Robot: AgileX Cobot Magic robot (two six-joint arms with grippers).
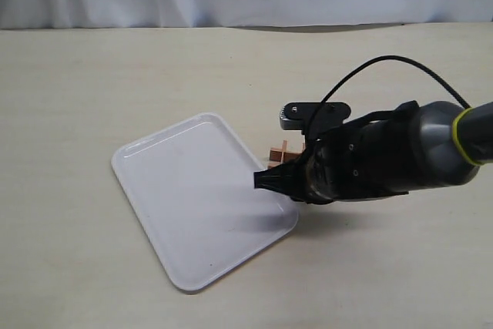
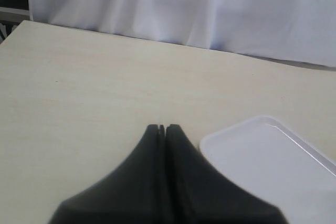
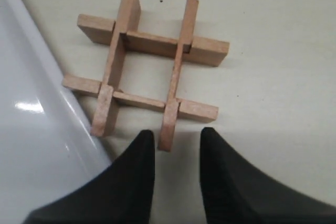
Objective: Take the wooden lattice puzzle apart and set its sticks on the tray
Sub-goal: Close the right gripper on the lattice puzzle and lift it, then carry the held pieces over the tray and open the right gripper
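since the wooden lattice puzzle (image 3: 152, 44) lies intact just right of the tray (image 1: 192, 206), the right gripper (image 3: 176, 139) hangs beside it, partly open and empty, likely aiming at one stick (image 3: 169, 119).

A pale cream wood-grain table (image 2: 79, 77) spreads beneath and all round the fingers (image 2: 152, 153); a white curtain (image 2: 184, 3) hangs along its edge well beyond them
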